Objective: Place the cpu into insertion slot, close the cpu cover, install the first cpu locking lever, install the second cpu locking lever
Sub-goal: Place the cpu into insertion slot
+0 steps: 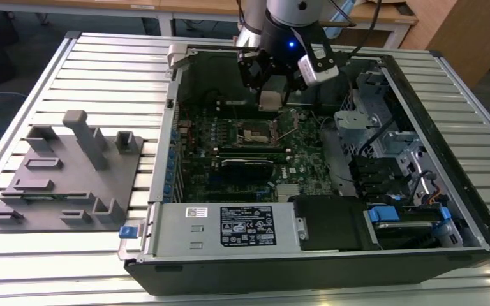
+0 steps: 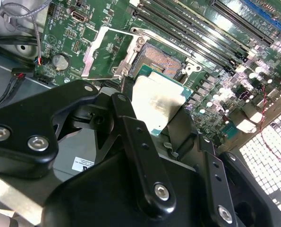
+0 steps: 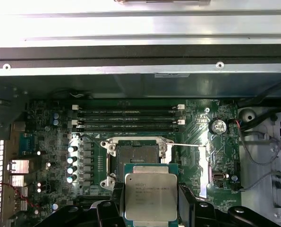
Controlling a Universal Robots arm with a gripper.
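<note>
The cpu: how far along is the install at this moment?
Done: the cpu is picked up. In hand: the gripper is shut on it, holding it just short of the insertion slot, which is open and empty. The cpu cover is swung open beside the slot. Left: seating it, closing the cover and latching both locking levers.

cpu [image 3: 147,198] top is dull grey metal; cpu cover [image 2: 90,56] is shiny silver metal.

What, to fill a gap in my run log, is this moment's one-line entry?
gripper: shut on cpu | cpu: near slot, not seated | cover: open
</note>
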